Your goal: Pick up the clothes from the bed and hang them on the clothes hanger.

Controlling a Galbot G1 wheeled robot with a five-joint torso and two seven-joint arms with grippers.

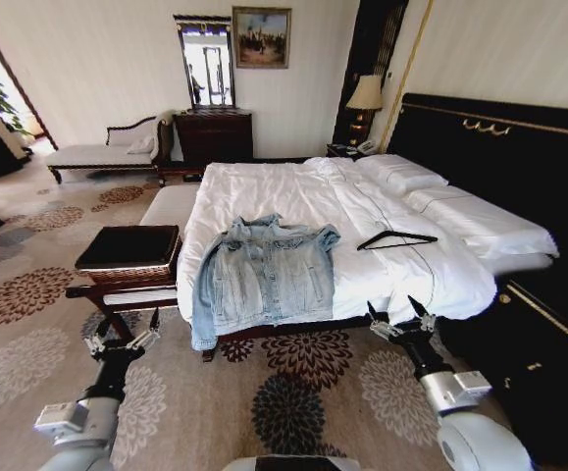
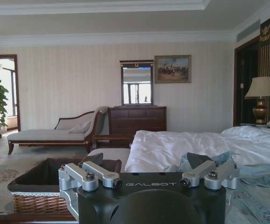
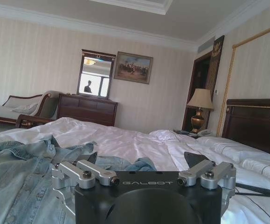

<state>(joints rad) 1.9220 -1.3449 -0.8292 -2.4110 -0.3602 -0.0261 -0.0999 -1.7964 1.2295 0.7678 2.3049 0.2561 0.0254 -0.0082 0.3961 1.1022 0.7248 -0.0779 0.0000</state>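
Facing the bed [image 1: 293, 191] with both arms held low and nothing yet in either gripper.

The denim jacket [image 1: 264, 275] lies spread face up on the white sheets at the near edge, one sleeve hanging over the side toward the floor. The black clothes hanger [image 1: 396, 238] rests on the sheets just beside it, toward the pillows. The left gripper [image 1: 122, 339] hovers off the bed's corner near a wicker basket [image 1: 127, 257], fingers apart; the right gripper [image 1: 401, 319] hangs just short of the mattress edge, fingers also spread. The collar probably offers the best grasp, though its folds are hard to read; approaching from above should avoid pinching the sheet.
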